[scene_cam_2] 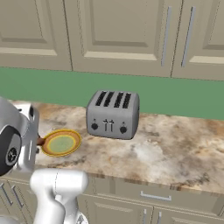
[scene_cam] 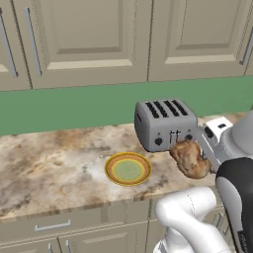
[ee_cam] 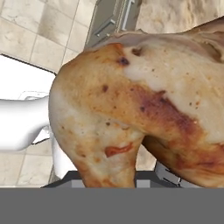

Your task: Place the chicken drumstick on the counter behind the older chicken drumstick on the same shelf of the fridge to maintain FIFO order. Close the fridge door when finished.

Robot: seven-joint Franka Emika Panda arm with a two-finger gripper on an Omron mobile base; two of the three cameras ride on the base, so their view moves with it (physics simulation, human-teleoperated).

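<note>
Above the marbled counter (scene_cam: 54,163), just in front of the grey four-slot toaster (scene_cam: 165,123), hangs the chicken drumstick (scene_cam: 190,158), clamped in the end effector (scene_cam: 210,150) at the tip of the white arm. Closed tight on the golden-brown meat, judging by the hand view, where the lumpy roasted chicken drumstick (ee_cam: 144,105) crowds the lens and the fingertips show on both sides of it at the bottom edge. Appears lifted clear of the stone rather than resting on it, though the exact gap cannot be told; floor tiles and cabinet fronts showing past it in the hand view suggest a hand tipped steeply downward. Held low and close to the wrist, probably to keep the load steady for the carry ahead. Beside it on the counter, apart from the drumstick, sits a shallow yellow plate (scene_cam: 128,168) with a green centre, seen also from the right base view (scene_cam_2: 61,142) near the arm's white links. Beige wall cabinets (scene_cam_2: 113,30) and a green backsplash (scene_cam: 74,106) behind. Pick-up looks done; transport to the fridge, placement behind the older piece and closing of the door all left to do.
</note>
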